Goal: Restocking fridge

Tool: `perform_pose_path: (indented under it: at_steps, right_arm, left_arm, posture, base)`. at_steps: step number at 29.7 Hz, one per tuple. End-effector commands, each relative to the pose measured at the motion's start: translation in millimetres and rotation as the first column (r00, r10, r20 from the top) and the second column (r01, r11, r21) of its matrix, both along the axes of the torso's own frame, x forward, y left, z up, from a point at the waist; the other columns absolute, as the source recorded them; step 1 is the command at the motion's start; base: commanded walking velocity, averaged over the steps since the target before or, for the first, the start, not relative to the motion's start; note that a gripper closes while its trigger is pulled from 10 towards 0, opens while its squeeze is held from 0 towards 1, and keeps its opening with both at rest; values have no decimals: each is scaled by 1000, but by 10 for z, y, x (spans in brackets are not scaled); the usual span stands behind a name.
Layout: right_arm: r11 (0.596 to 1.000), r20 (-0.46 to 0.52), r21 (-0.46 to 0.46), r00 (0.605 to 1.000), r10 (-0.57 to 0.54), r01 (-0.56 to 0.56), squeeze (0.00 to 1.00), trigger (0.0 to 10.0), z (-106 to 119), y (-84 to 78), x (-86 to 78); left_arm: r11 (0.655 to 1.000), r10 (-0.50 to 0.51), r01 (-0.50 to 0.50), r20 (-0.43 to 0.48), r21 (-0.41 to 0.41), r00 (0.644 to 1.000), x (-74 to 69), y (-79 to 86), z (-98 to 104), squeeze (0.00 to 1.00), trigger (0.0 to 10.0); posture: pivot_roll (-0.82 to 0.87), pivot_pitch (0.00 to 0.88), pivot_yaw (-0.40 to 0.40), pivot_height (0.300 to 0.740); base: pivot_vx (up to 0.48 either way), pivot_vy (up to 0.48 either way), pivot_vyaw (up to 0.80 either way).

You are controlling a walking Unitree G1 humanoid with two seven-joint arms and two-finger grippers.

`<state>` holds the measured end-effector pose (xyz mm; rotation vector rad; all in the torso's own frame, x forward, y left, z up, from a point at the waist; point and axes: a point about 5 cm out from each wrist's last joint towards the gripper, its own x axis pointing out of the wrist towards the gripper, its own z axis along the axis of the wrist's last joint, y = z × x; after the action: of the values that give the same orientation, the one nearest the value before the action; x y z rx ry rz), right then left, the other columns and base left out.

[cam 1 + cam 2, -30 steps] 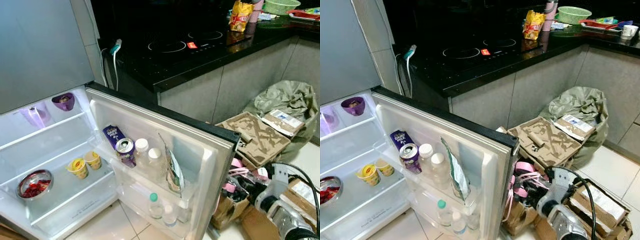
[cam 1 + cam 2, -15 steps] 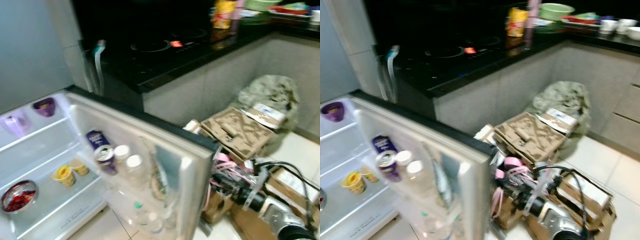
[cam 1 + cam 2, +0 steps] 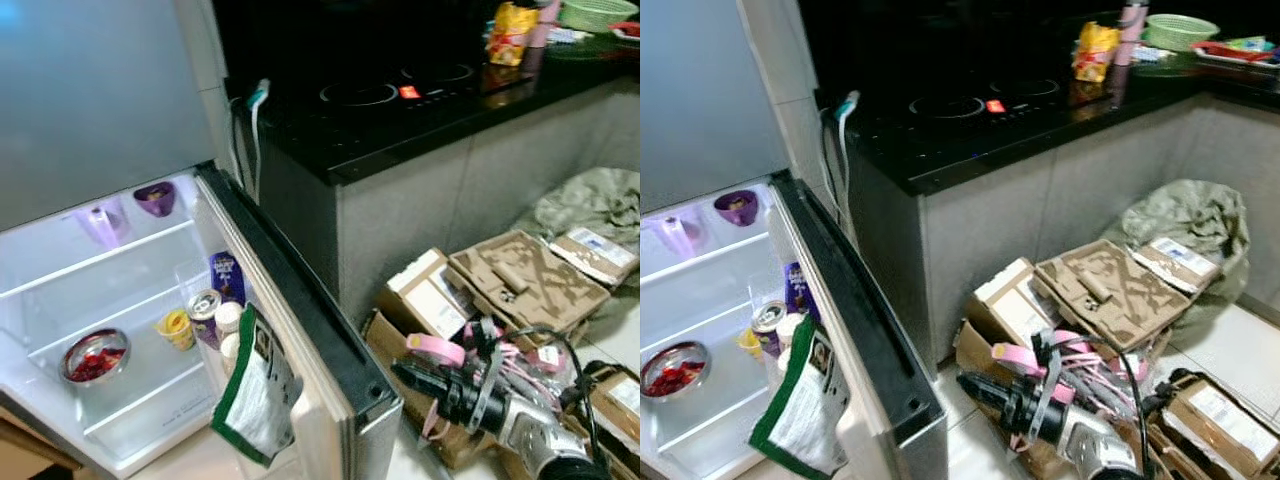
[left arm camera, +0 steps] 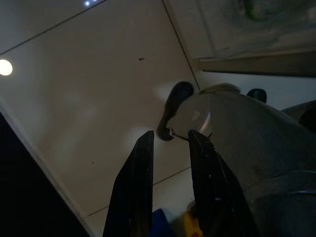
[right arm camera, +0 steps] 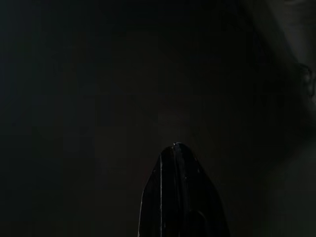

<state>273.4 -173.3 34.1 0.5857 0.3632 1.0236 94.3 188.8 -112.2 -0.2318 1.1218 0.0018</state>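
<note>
The fridge stands open at the left, its door (image 3: 300, 330) seen almost edge-on and half swung in. The door rack holds a purple chocolate pack (image 3: 226, 275), a drink can (image 3: 205, 305), white-capped bottles (image 3: 230, 318) and a green-edged pouch (image 3: 255, 395). On the lit shelves sit a steel bowl of red food (image 3: 93, 356), a yellow cup (image 3: 176, 327) and a purple bowl (image 3: 155, 197). My right gripper (image 3: 405, 372) is shut and points at the door's outer face near its lower corner; contact is unclear. My left gripper (image 4: 170, 136) hangs open over floor tiles.
A black counter with an induction hob (image 3: 400, 95) runs behind the door, with a yellow snack bag (image 3: 512, 20) and a green basket (image 3: 590, 12) on it. Cardboard boxes (image 3: 525, 280) and a grey-green sack (image 3: 600, 200) crowd the floor at the right. A cable (image 3: 255, 100) hangs beside the fridge.
The fridge door has swung from wide open to about half shut. My right gripper has moved left and forward to the door's outer side. The camera has shifted too.
</note>
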Motion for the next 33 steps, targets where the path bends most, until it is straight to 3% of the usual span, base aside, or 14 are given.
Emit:
perform_pose_path:
  at_steps: [1,3,9,12,13,14,15,18,25,33]
  right_arm:
    - [999,-18,-43,1000,-16,15,0,10000,-58,-34,-34]
    - [992,-69,-111,995,-75,67,0,10000,-181,-86,-94]
    - [979,-103,-153,983,-150,134,0,10000,-284,-147,-158]
    - [945,-209,-254,942,-261,205,0,10000,-520,-287,-373]
    - [945,-209,-254,942,-261,205,0,10000,-520,-287,-373]
    - [926,-249,-313,922,-295,212,0,10000,-630,-349,-503]
    - [926,-249,-313,922,-295,212,0,10000,-630,-349,-503]
    - [904,-319,-367,883,-345,220,0,10000,-780,-435,-724]
    - [892,-384,-393,841,-382,225,0,10000,-905,-491,-950]
    - [875,-402,-405,809,-430,264,0,10000,-945,-522,-1012]
  left_arm:
    - [1000,-15,15,-54,6,998,-136,14,-33,0,10000]
    - [1000,-23,23,-54,7,998,-137,16,-32,0,10000]
    - [1000,-24,24,-50,7,998,-123,17,-29,0,10000]
    - [1000,-25,25,-45,4,999,-100,4,-26,0,10000]
    - [1000,-25,25,-45,4,999,-100,4,-26,0,10000]
    - [1000,-25,25,-43,2,999,-93,-4,-26,0,10000]
    - [1000,-25,25,-43,2,999,-93,-4,-26,0,10000]
    - [1000,-27,27,-44,2,999,-95,-5,-26,0,10000]
    - [1000,-30,31,-48,4,998,-101,6,-26,0,10000]
    - [999,-32,32,-45,2,998,-97,7,-25,0,10000]
  posture:
    - [-91,29,10,740]
    - [-92,26,15,740]
    - [-96,30,16,740]
    - [-97,29,18,740]
    - [-97,29,18,740]
    - [-97,29,18,740]
    - [-97,29,18,740]
    - [-95,28,21,740]
    - [-97,25,25,740]
    - [-99,28,27,740]
  base:
    - [0,0,0]
    - [0,0,0]
    - [0,0,0]
    - [0,0,533]
    - [0,0,800]
    - [0,0,800]
    - [0,0,800]
    - [0,0,800]
    - [0,0,800]
    - [0,0,800]
